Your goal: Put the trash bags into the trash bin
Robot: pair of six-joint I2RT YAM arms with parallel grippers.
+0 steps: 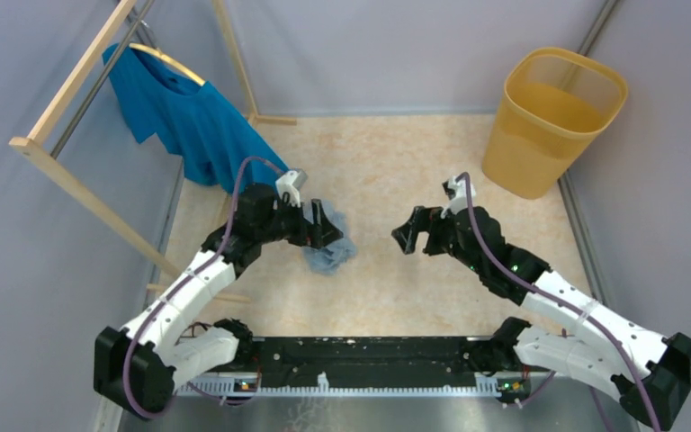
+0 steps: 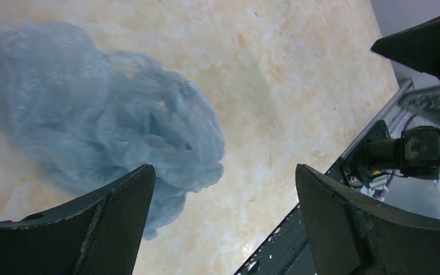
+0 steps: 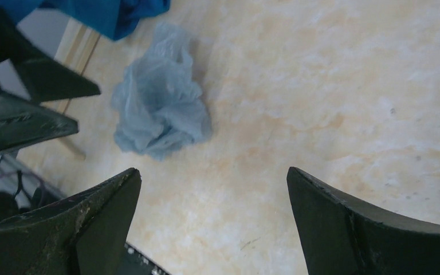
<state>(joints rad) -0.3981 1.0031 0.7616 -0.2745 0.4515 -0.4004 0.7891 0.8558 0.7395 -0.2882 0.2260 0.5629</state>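
Observation:
The pale grey-blue trash bag [image 1: 331, 247] lies wadded on the beige table, left of centre. It also shows in the left wrist view [image 2: 103, 120] and in the right wrist view [image 3: 160, 106]. My left gripper [image 1: 328, 229] hangs open well above the bag, with nothing between its fingers. In the left wrist view the gripper [image 2: 223, 172] has the bag beside its left finger. My right gripper [image 1: 411, 238] is open and empty over bare table to the right of the bag; in the right wrist view the gripper [image 3: 213, 175] stands wide. The yellow-orange trash bin [image 1: 549, 121] stands at the far right.
A bright blue T-shirt [image 1: 193, 121] hangs on a hanger from a wooden rack [image 1: 63, 99] at the far left. Grey walls close in the table on three sides. A black rail [image 1: 351, 355] runs along the near edge between the arm bases.

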